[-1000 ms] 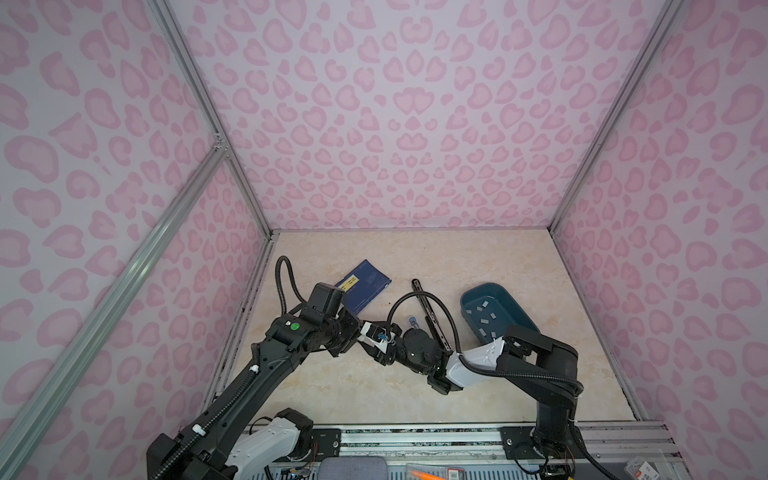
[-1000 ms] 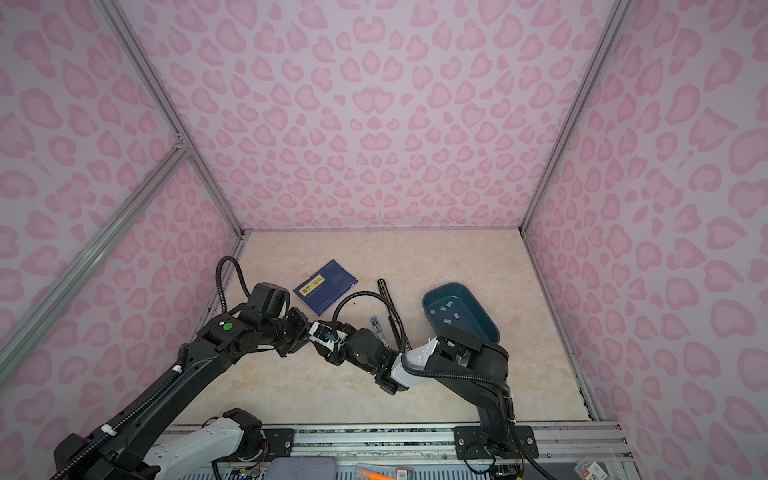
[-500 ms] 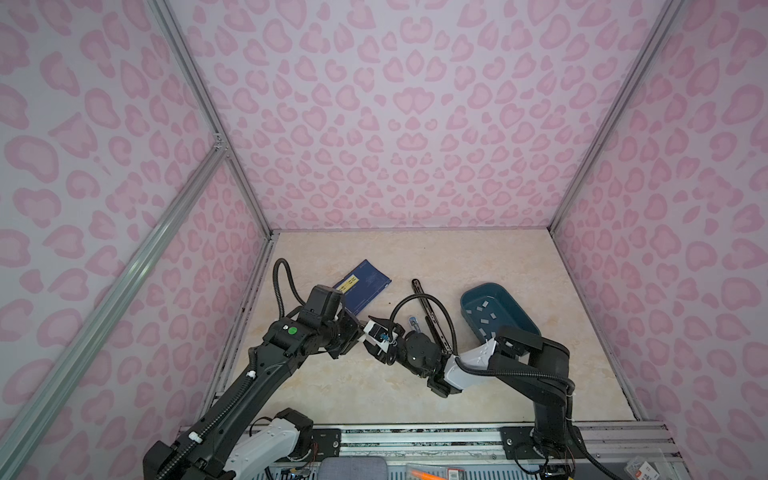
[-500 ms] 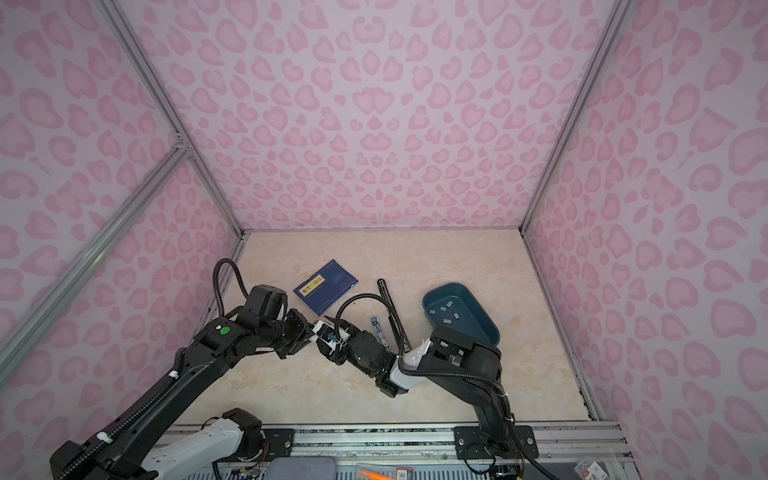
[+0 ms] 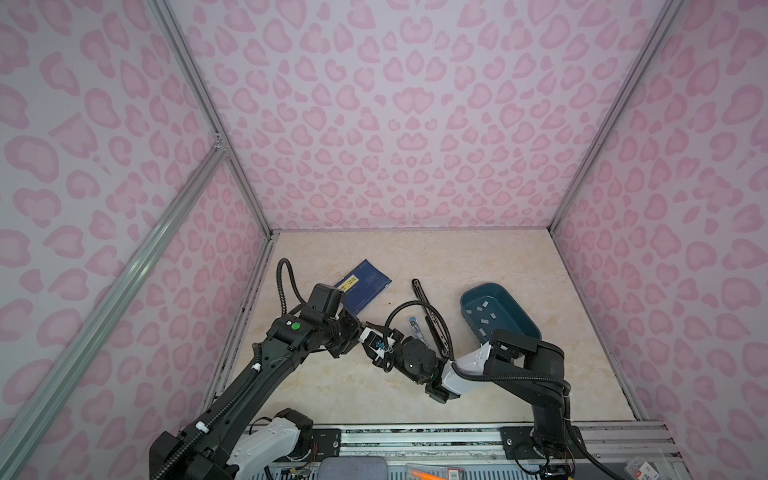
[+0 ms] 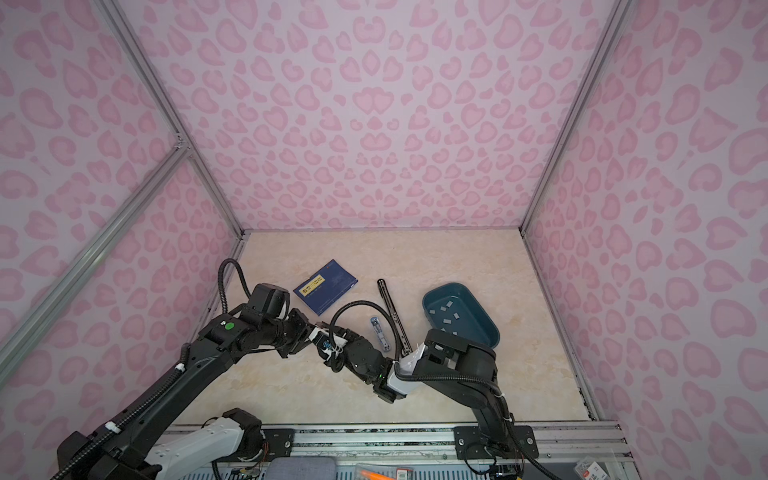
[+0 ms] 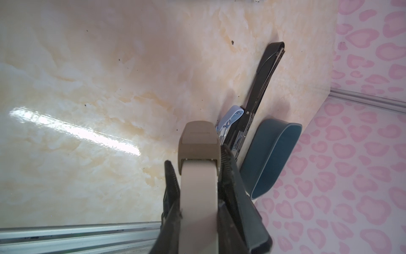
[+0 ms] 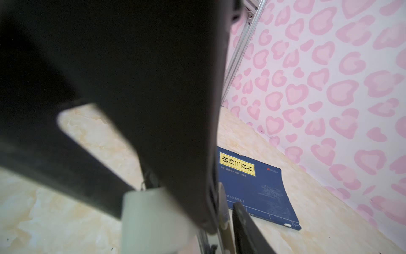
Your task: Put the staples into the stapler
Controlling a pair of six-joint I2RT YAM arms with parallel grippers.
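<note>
Left claw [image 7: 196,158]: pressed tight on a smooth beige plastic bar [image 7: 198,140] with a darker tan cap, one ridged black finger on each side. What the bar belongs to cannot be told.

Right claw [image 5: 384,351]: meets the bar just off the table centre, at 9 o'clock. Its grip cannot be told, as dark blur fills its wrist view.

Staples [image 5: 484,321]: small flat grey metal strips, about seven, lying loose in one oval teal tray [image 5: 509,322] at 3 o'clock.

One long black stapler [image 5: 428,309] lies folded open and flat at 12 o'clock, just off centre. One small light-blue and metal piece [image 5: 413,326] lies just beside it. One dark blue book [image 5: 368,286] with a yellow label lies at 11 o'clock.

The table [image 5: 457,257] is glossy cream with a marble pattern. The walls [image 5: 395,124] are pink heart-print on three sides, held in aluminium framing [image 5: 201,95].
</note>
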